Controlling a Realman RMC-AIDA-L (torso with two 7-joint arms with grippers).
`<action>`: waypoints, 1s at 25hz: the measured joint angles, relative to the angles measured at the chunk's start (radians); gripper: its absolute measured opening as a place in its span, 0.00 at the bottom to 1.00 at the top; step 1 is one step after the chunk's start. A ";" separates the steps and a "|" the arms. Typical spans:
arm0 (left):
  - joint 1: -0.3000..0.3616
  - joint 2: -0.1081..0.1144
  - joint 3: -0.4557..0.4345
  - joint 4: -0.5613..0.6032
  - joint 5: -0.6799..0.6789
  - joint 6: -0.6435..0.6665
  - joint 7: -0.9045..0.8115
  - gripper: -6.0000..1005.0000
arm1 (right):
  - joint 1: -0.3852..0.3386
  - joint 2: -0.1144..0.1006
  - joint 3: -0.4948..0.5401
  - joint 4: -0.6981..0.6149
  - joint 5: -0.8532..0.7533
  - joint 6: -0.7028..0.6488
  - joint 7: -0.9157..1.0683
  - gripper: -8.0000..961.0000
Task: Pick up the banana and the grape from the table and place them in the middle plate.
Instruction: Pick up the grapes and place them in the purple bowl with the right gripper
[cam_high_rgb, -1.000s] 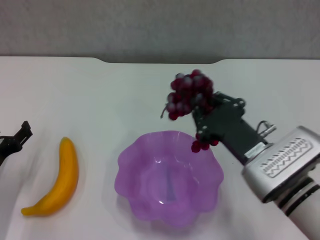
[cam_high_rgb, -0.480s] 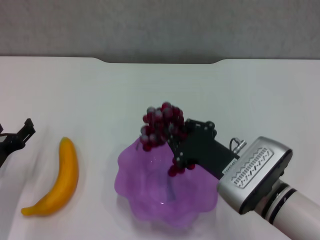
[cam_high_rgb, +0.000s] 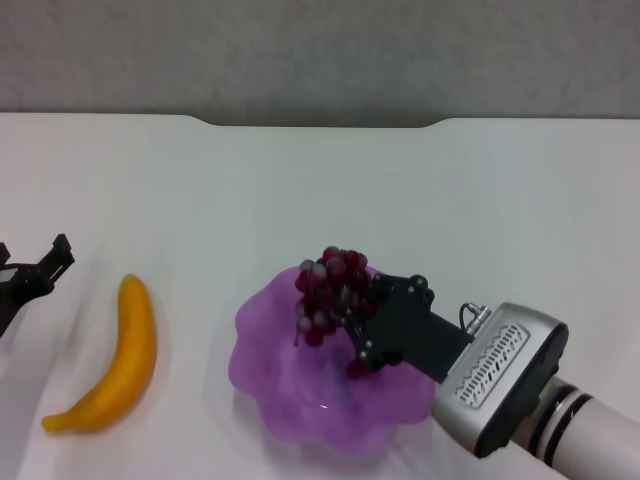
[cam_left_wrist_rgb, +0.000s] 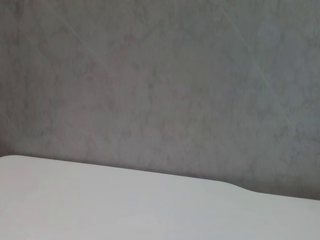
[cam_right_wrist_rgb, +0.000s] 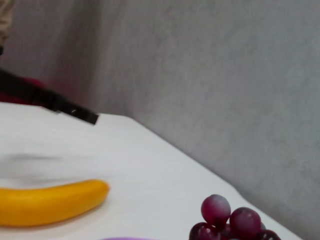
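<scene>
The dark red grape (cam_high_rgb: 328, 292) bunch hangs just above the far inner side of the purple middle plate (cam_high_rgb: 252, 345), and my right gripper (cam_high_rgb: 362, 318) is shut on it from the right. A few grapes (cam_right_wrist_rgb: 227, 218) show in the right wrist view. The yellow banana (cam_high_rgb: 116, 360) lies on the white table (cam_high_rgb: 300, 190) left of the plate, seen too in the right wrist view as the banana (cam_right_wrist_rgb: 45, 202). My left gripper (cam_high_rgb: 32, 280) hovers at the far left edge, apart from the banana.
The table's notched far edge (cam_high_rgb: 320, 123) meets a grey wall. In the left wrist view only the table (cam_left_wrist_rgb: 100, 200) and that wall appear. The left gripper (cam_right_wrist_rgb: 50, 102) shows as a dark bar beyond the banana in the right wrist view.
My right gripper has carried the grape from behind the plate's far rim forward and down over the plate. The banana and plate have stayed put; the left gripper barely shifted.
</scene>
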 joint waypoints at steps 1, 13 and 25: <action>0.000 0.000 -0.002 0.000 0.000 0.000 0.000 0.89 | 0.001 0.001 -0.012 -0.004 0.000 0.000 -0.003 0.23; 0.000 0.000 -0.001 0.002 0.000 0.000 -0.002 0.89 | 0.001 0.001 -0.057 -0.045 -0.003 -0.068 -0.002 0.25; -0.007 0.000 0.003 0.004 0.000 0.002 -0.002 0.89 | -0.003 0.002 -0.068 -0.077 0.010 -0.158 0.019 0.36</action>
